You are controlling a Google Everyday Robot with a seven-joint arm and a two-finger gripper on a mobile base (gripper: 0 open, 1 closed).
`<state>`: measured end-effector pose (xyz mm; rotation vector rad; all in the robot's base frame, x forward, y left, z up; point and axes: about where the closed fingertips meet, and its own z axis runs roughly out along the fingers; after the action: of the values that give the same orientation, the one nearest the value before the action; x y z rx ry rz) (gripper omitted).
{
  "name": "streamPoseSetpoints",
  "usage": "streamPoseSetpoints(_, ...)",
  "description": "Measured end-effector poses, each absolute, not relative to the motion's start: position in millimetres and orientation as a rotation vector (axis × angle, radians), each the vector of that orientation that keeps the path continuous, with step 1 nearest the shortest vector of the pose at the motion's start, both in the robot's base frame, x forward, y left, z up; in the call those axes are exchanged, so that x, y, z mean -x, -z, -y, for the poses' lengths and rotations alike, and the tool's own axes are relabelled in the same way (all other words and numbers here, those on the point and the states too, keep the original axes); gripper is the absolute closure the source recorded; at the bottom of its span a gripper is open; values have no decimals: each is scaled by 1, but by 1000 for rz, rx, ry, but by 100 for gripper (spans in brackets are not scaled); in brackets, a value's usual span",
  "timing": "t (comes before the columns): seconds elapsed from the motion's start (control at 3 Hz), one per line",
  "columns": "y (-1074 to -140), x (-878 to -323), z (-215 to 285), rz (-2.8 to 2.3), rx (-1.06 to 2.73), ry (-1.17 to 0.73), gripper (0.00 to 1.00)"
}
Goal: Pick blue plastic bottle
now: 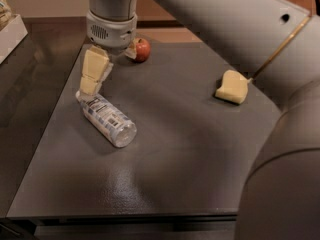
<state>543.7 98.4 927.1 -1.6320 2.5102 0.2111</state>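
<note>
While the table (pixel 175 154) carries three items, the arm (pixel 240 29) reaches over its far-left part, so the step in hand looks like the approach w/ the grasp not yet made. Gripper (pixel 89 90) points down, tip still well above the bottle's cap end; how wide it's set, can't tell from this angle. Bottle (pixel 107 120) lies on its side left of centre, cap far-left, base near-right. Block (pixel 231 87) sits well apart on the right. Apple (pixel 141 49) is near the far edge, beside the wrist. Next move prob needs a shift along the bottle toward its label, straddle the body, then down & close. Round body may roll.
</note>
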Motion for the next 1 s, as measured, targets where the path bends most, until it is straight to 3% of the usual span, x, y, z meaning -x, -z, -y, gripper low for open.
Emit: streamPoseSetpoints(1.0, -886, -533, -127, -2786, 1375, -12, 0)
